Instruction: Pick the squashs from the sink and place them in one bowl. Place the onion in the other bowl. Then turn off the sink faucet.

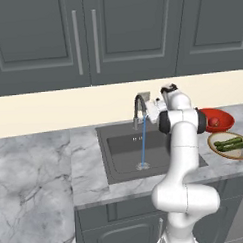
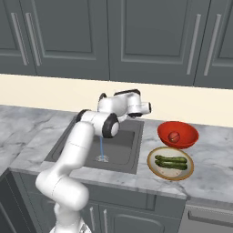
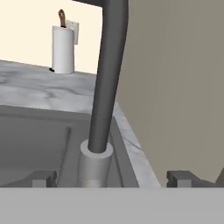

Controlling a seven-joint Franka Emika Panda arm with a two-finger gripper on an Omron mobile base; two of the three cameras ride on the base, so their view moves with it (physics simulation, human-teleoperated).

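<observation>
In the left base view the squashs (image 1: 231, 144) lie side by side in the beige bowl (image 1: 214, 141) at the right edge of the frame, long axes running left to right and tilting slightly up to the right. In the right base view the same pair (image 2: 171, 162) lies near level at lower right, the onion (image 2: 174, 136) sits in the red bowl (image 2: 178, 133) just above, and the two bowls are just beside each other.

The sink faucet (image 1: 138, 108) stands at frame centre behind the sink (image 1: 111, 166), spout arched towards the viewer, a blue stream falling straight to the drain.

In the hand view the faucet's dark neck (image 3: 107, 78) rises near vertical from a grey collar between the spread fingertips (image 3: 40, 178) of the gripper (image 3: 111, 179), which pinches nothing. A paper towel roll (image 3: 63, 49) stands upper left.
</observation>
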